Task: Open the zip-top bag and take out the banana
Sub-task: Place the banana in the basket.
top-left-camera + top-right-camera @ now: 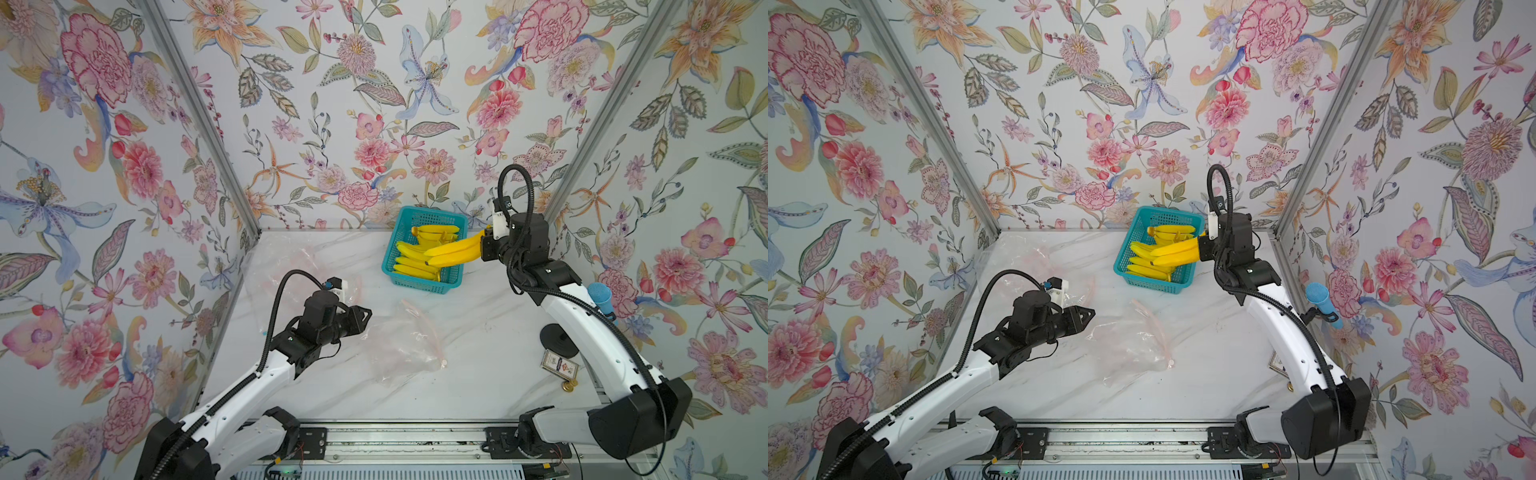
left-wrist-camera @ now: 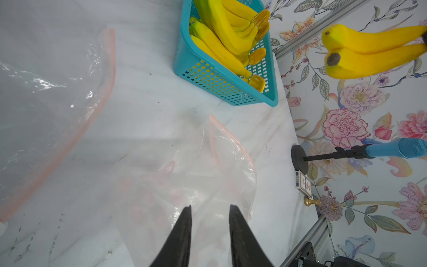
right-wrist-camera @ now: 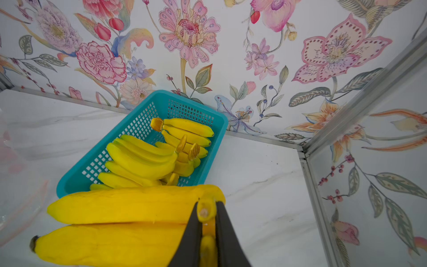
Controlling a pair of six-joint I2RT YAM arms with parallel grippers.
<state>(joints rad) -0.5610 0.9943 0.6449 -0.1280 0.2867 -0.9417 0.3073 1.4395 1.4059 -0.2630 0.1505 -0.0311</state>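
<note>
The clear zip-top bag (image 1: 405, 345) (image 1: 1133, 345) with a pink zip strip lies crumpled and flat on the white marble table; in the left wrist view the bag (image 2: 208, 173) shows nothing inside. My right gripper (image 1: 483, 245) (image 1: 1201, 245) (image 3: 206, 204) is shut on the stem of a yellow two-fingered banana (image 1: 453, 251) (image 1: 1177, 251) (image 3: 120, 219), held in the air over the near right edge of a teal basket. The left wrist view also shows this banana (image 2: 369, 50). My left gripper (image 1: 368, 311) (image 1: 1090, 311) (image 2: 210, 206) hovers at the bag's left side, jaws apart, nothing between them.
The teal basket (image 1: 392, 249) (image 1: 1125, 249) (image 2: 184, 57) (image 3: 138, 120) at the back wall holds several bananas. A second clear bag (image 1: 291, 266) (image 2: 46, 104) lies at the back left. A blue microphone (image 1: 598, 297) on a black stand, a card box (image 1: 559, 365) and a brass piece (image 1: 568, 386) sit at the right edge.
</note>
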